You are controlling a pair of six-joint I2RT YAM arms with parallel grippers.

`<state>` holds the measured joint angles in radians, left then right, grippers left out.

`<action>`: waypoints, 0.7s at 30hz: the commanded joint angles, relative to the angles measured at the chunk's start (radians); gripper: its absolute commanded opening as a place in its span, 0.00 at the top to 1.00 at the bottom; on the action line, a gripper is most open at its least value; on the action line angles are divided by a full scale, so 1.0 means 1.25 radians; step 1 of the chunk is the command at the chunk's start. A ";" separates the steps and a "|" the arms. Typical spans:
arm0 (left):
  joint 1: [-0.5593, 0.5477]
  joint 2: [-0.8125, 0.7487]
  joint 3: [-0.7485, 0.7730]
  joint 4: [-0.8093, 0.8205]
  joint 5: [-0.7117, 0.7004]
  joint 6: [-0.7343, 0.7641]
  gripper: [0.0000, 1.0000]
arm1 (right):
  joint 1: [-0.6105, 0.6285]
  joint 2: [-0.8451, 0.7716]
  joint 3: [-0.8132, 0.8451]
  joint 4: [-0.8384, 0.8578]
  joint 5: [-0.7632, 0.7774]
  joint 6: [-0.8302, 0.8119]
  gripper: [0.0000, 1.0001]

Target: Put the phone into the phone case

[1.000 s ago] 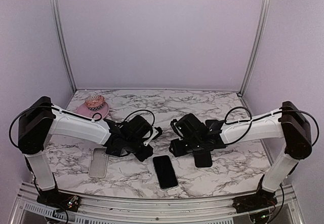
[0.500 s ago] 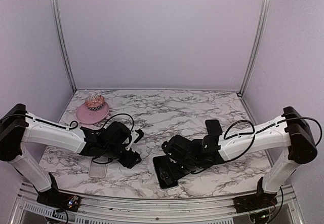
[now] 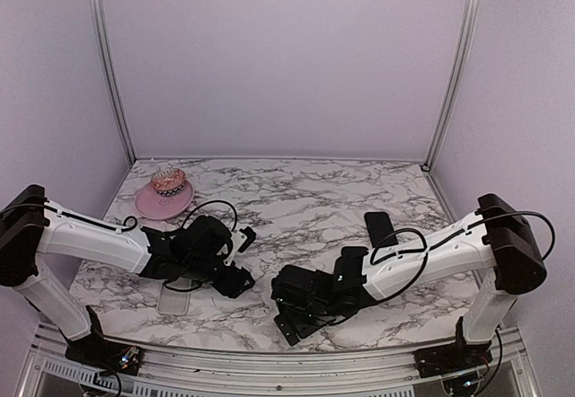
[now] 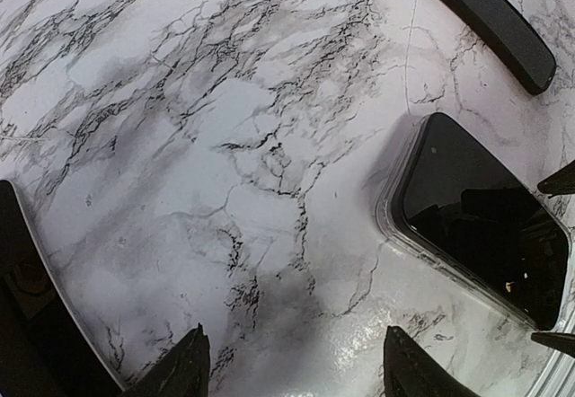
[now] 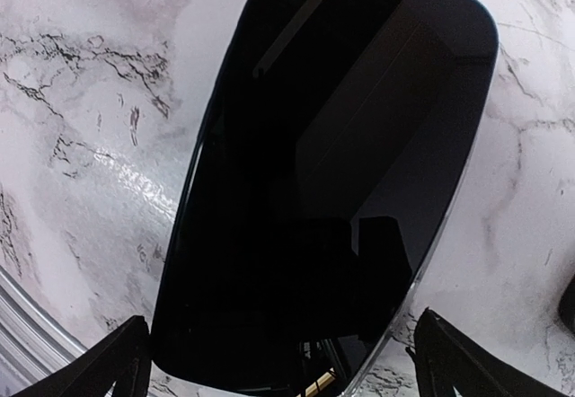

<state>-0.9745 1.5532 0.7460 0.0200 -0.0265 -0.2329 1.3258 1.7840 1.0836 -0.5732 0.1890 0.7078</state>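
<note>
Black phone [image 5: 323, 172], clear phone case [image 3: 172, 302], grey-veined white table [image 3: 314, 190].

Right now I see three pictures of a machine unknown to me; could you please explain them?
These are two white-and-black robot arms bolted to a marble-patterned table. One picture looks down from above; the other two come from a camera on each wrist. On the table lie a glossy black phone, a clear plastic phone case, a pink plate and a black oblong object. The right gripper is open, its fingers either side of the phone; the left gripper is open over bare marble. Nothing is held.
</note>
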 commanded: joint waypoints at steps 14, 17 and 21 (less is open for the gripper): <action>-0.004 0.018 0.016 0.015 0.018 0.015 0.33 | -0.028 -0.017 -0.013 0.034 0.013 -0.010 0.16; -0.004 0.018 0.017 0.014 0.018 0.017 0.33 | -0.030 -0.017 -0.041 0.038 0.004 0.000 0.18; -0.004 0.017 0.019 0.009 0.018 0.021 0.33 | -0.030 -0.028 -0.089 0.051 -0.009 0.018 0.22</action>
<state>-0.9752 1.5684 0.7490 0.0254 -0.0090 -0.2203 1.2972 1.7638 1.0405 -0.5022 0.1898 0.6998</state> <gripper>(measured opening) 0.666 0.825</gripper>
